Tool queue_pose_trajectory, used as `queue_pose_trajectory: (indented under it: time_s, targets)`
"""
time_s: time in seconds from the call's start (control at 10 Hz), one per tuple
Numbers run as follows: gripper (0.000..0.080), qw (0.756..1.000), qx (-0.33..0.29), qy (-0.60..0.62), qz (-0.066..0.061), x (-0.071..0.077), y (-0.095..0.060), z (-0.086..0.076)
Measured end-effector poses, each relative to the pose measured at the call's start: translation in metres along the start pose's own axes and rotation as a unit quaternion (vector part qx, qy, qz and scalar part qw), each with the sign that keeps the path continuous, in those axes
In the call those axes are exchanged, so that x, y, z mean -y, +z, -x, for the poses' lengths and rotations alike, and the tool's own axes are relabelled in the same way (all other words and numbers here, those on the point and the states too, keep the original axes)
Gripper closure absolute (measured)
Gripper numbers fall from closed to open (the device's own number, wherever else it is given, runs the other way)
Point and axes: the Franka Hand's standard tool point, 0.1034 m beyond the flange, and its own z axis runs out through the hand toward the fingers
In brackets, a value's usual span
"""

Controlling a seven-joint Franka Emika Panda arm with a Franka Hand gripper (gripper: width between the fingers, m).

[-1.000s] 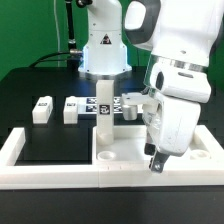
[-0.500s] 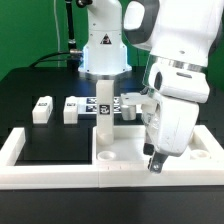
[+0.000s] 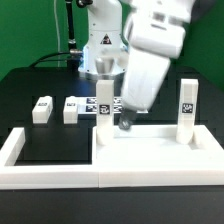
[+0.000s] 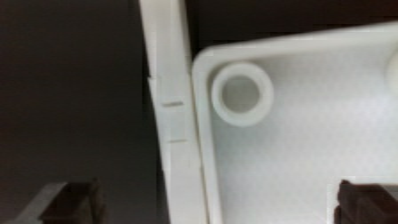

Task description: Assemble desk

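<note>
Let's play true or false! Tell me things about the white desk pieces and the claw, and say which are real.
1. The claw grips a leg. False: it is open and empty.
2. A lying leg and a second lying leg rest on the black table. True.
3. All four legs stand upright. False: only two do, the middle leg and the far leg at the exterior view's right.
4. The tabletop has a round hole. True.

We saw a flat green backdrop (image 3: 22, 30) behind the scene, showing at the exterior view's left and right. A black table (image 3: 20, 95) spread across the middle ground under soft, even light. Dark cables (image 3: 70, 38) hung at the far left against the green.
</note>
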Motion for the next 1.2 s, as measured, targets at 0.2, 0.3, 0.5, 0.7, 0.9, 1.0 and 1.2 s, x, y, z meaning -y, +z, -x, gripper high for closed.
queue_pose_trajectory:
  time_s: [0.2,0.3,0.5,0.7,0.9,1.0,1.2]
  targets:
    - [0.0151,0.998,0.002,0.068,0.0,-0.002,0.002,0.008]
    - [0.0151,0.996,0.001,0.094,0.0,-0.002,0.002,0.007]
    - [0.0151,0.988,0.001,0.156,-0.002,-0.002,0.002,0.01]
    - [0.0151,0.977,-0.004,0.213,-0.021,-0.001,-0.001,0.051]
    - [0.0151,0.96,-0.003,0.278,-0.033,-0.002,-0.001,0.104]
    - [0.0151,0.948,0.004,0.317,-0.036,0.002,0.005,0.12]
    - [0.0151,0.924,0.004,0.38,-0.037,0.002,0.004,0.111]
